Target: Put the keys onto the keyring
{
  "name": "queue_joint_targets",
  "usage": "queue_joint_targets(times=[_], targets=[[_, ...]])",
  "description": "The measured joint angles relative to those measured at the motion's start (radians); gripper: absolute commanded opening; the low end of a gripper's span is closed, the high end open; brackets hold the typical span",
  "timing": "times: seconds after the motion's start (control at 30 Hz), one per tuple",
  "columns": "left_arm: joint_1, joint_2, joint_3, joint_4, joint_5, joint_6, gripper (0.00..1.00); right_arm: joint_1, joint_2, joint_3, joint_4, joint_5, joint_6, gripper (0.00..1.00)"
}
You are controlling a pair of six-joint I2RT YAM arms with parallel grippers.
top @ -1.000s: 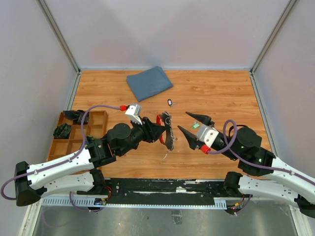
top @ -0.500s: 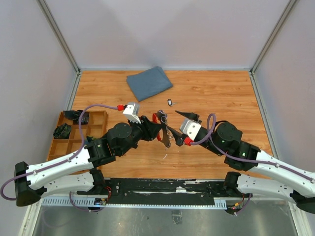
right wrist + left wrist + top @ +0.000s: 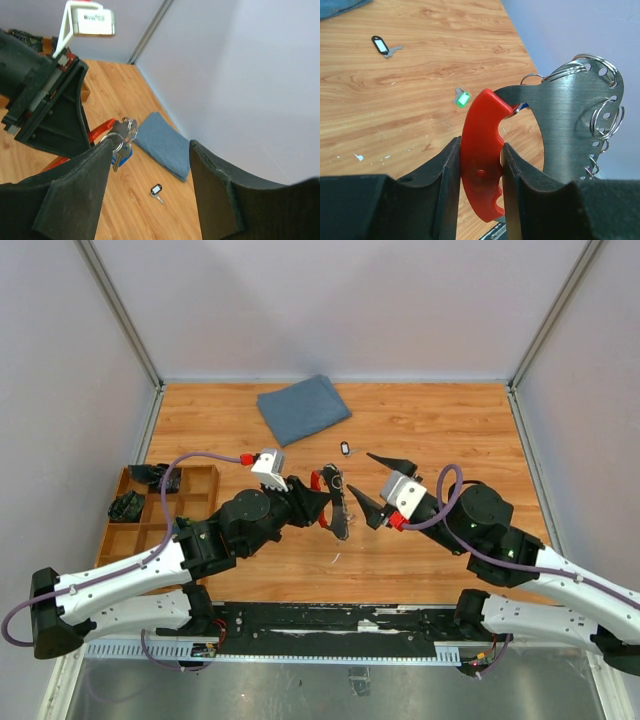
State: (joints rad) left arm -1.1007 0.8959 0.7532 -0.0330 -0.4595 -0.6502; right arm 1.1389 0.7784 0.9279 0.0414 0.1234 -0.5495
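While the left claw (image 3: 316, 502) gripped the keyring (image 3: 479, 131) by its red handle, it held it lifted over the table (image 3: 450, 430), with the steel plate (image 3: 570, 120) and its small rings (image 3: 606, 116) turned toward the right claw (image 3: 362, 477). That claw stood wide and empty, just beside the plate and not touching it. A blue key (image 3: 122, 154) hung below the rings and seemed to be only partly threaded on. Two other keys lay loose on the table: a green key (image 3: 463, 98) under the keyring and a black key (image 3: 344, 448) a little beyond it.

I judged the step to be working the blue key onto its ring. The right claw would need to move back to the plate and take hold of the blue key or its ring there while the left claw kept the keyring steady.
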Motion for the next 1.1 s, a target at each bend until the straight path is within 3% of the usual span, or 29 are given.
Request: queue_joint_targets(times=[0.53, 0.83, 1.1], targets=[[0.0, 0.006, 0.0, 0.0, 0.0, 0.0, 0.01, 0.034, 0.172, 0.044, -0.011, 0.02, 0.01, 0.68], [0.0, 0.003, 0.0, 0.0, 0.0, 0.0, 0.01, 0.06, 0.174, 0.037, 0.028, 0.165, -0.065, 0.67], [0.0, 0.0, 0.0, 0.0, 0.0, 0.0, 0.01, 0.06, 0.084, 0.016, 0.096, 0.232, -0.081, 0.64]])
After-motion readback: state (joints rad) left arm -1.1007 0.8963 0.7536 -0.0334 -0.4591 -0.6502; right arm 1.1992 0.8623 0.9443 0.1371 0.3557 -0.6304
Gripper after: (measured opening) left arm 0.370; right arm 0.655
